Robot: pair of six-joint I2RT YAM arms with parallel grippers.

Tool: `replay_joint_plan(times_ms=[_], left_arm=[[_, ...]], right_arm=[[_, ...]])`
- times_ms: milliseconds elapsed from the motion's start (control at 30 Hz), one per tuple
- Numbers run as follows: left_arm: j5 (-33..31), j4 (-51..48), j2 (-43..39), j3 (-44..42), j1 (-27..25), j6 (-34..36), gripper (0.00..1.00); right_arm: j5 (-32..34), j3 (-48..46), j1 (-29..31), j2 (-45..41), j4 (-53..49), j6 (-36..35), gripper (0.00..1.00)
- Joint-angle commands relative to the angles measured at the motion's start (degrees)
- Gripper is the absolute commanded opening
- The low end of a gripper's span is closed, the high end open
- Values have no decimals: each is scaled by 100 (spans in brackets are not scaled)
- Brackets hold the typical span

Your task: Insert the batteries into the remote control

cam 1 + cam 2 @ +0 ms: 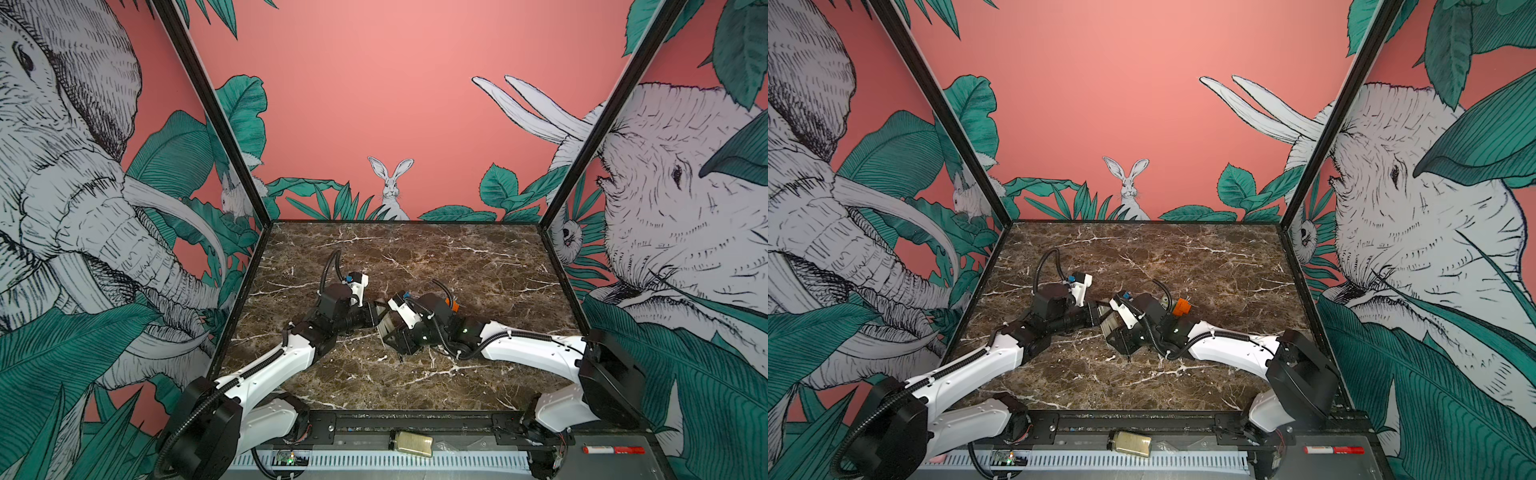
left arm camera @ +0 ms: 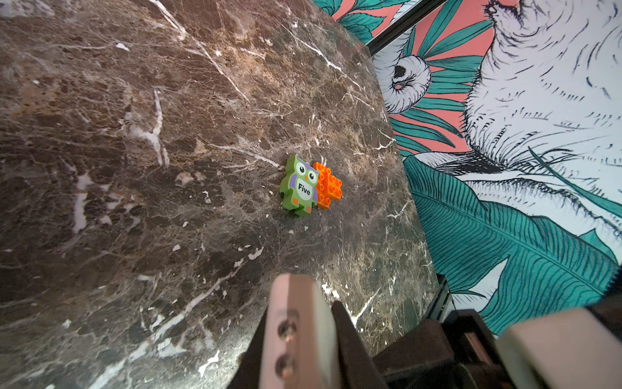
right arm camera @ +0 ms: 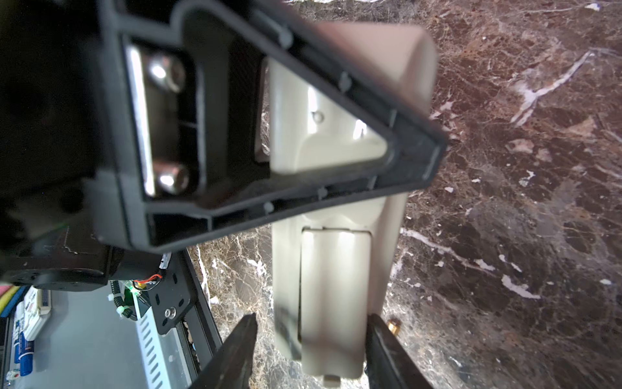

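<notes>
The remote control [image 3: 333, 269] is a pale slim handset held above the marble near the table's middle, seen in both top views [image 1: 384, 326] [image 1: 1108, 322]. Its plain back, with a rounded cover panel, faces the right wrist camera. My left gripper [image 2: 303, 313] is shut on one end of it; one of its black fingers [image 3: 235, 215] crosses the right wrist view. My right gripper [image 3: 311, 336] straddles the other end. One jaw lies close against the remote's side and the other stands a little off it. A tiny brass-coloured tip [image 3: 393, 326] lies on the marble beside that jaw. The batteries cannot otherwise be made out.
A green owl piece [image 2: 299, 186] and an orange brick [image 2: 328, 187] lie together on the marble right of the grippers [image 1: 1181, 307]. A yellowish jar [image 1: 412, 444] and a red marker [image 1: 614, 450] lie on the front ledge. Patterned walls enclose three sides of the table.
</notes>
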Motion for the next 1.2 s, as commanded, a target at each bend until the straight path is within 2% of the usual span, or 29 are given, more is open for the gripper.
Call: replay_joint_plan(times_ms=[0,533,1167], left_arm=[[80,192,-36,67,-27,-53,0],[80,212,-10,68,-30,-60,0],[98,278,31,73,-33,-88,0]], right_arm=[[-58,120,-33,59,193,-5,48],[2,129,-25,68,182,-28,37],[-94,41,-24,9,367,-89,31]])
